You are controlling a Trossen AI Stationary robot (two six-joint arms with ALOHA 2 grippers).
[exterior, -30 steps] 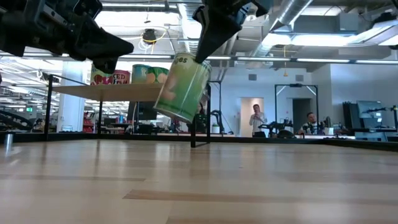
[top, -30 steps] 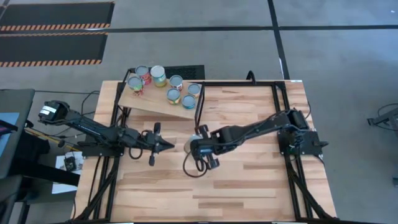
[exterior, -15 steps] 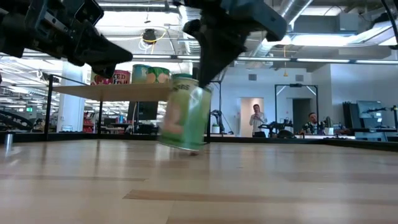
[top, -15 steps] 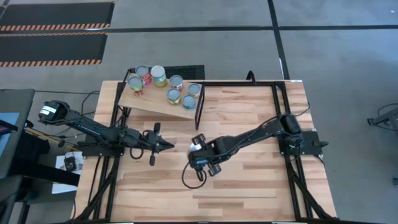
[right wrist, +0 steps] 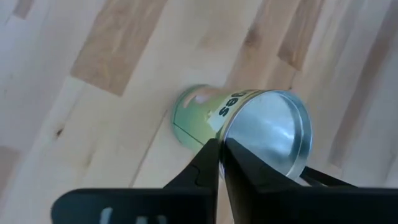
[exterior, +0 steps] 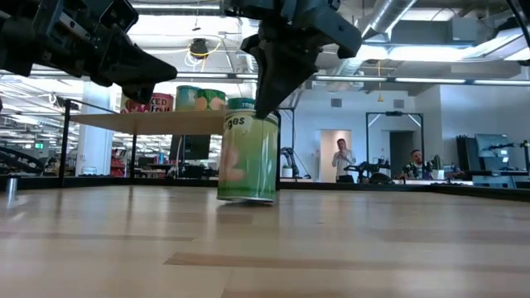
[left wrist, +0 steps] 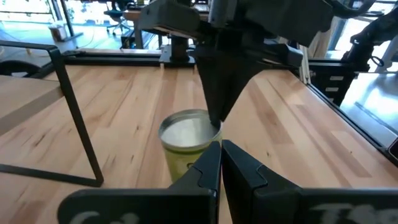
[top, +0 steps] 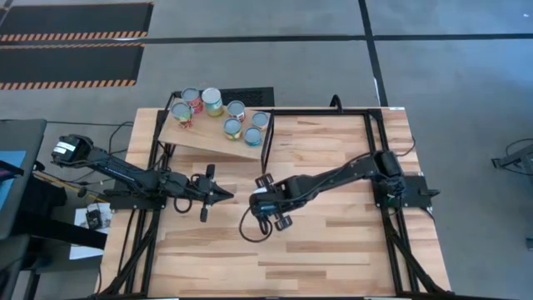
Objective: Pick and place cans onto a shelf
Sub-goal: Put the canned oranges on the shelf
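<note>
I am watching the planked wooden surface (top: 333, 242) first, then the sloping light-wood shelf on its black frame (top: 208, 137), carrying seven tins. The green-labelled cylindrical tin (exterior: 247, 157) is standing mid-surface, the right gripper (exterior: 263, 106) pinching its top rim with narrow fingers. I should be regripping around the body before lifting. The left gripper (top: 226, 197) is waiting nearby, fingers closed on nothing.

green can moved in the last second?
Yes. In the low view the green can has come down from tilted in the air beside the shelf to standing upright on the table, under the right gripper.
</note>
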